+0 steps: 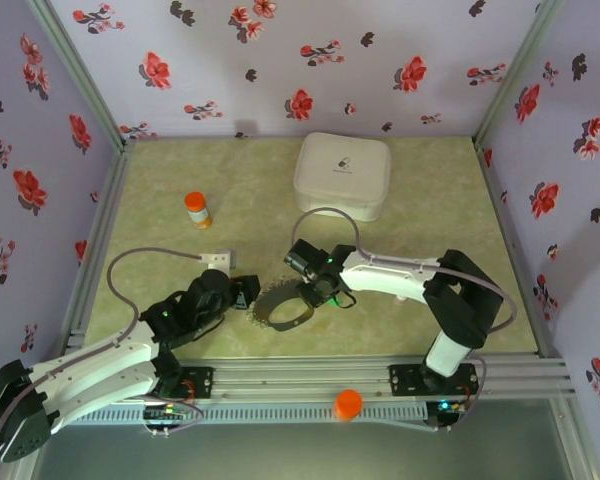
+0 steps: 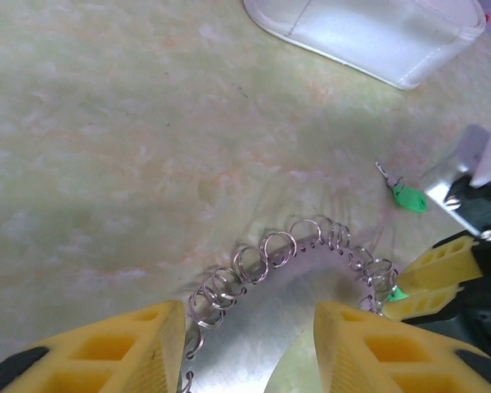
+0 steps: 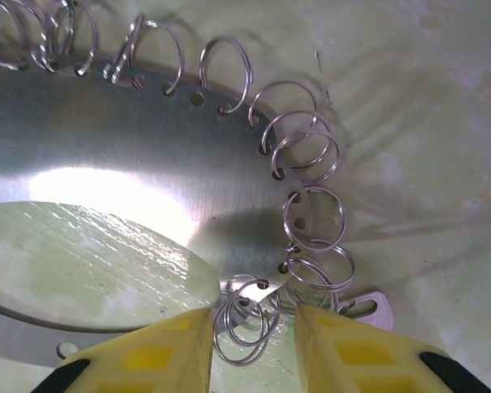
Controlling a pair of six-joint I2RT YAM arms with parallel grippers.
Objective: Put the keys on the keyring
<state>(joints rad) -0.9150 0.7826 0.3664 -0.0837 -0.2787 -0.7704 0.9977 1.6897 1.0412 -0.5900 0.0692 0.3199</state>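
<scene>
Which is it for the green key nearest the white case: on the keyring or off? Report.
Off. The green key lies on the table, apart from the keyring, through none of its loops.

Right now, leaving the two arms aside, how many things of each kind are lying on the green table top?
Green-headed keys: 2
Keyring: 1
White case: 1
Orange-capped bottle: 1
Total: 5
</scene>
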